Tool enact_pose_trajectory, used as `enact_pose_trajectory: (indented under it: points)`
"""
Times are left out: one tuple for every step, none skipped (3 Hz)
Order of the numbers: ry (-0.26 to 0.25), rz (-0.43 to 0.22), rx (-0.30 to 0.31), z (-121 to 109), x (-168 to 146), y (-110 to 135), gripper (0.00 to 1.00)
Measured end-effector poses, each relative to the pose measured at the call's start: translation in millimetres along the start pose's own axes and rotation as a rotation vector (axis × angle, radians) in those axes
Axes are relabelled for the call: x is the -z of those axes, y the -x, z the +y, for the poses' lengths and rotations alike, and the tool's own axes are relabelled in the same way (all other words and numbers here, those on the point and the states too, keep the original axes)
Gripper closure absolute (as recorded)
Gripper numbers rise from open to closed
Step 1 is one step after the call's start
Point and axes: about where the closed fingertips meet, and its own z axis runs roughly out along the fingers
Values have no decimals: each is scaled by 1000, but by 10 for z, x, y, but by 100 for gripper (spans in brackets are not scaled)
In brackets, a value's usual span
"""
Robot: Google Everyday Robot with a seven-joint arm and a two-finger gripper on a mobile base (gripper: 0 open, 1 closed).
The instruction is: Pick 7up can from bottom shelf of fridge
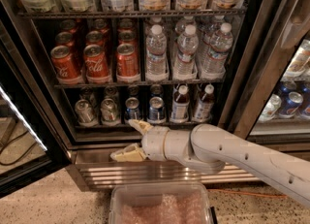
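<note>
The fridge (145, 172) stands open in front of me, with a steel frame and a base grille. On its bottom shelf (145, 123), two silvery-green 7up cans (85, 111) (109, 109) stand at the left, with more behind them. My gripper (130, 140) is open and empty. It hangs just in front of the shelf's front edge, below the blue cans (131, 109) and right of the 7up cans. One finger (138, 125) points up at the shelf and the other (123, 155) lies over the steel sill.
Dark bottles (180, 103) fill the shelf's right lanes. Red Coca-Cola cans (97, 62) and water bottles (186, 51) stand on the rack above. The open glass door (22, 121) is at the left. A clear plastic bin (160, 203) sits below my arm. A second cooler (290, 102) stands at the right.
</note>
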Motion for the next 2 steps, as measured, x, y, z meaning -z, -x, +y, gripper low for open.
enact_pose_trajectory:
  points:
    - [-10,17,22,-53,-101,-56,34]
    - [-23,14,24,-131,-305,-117,27]
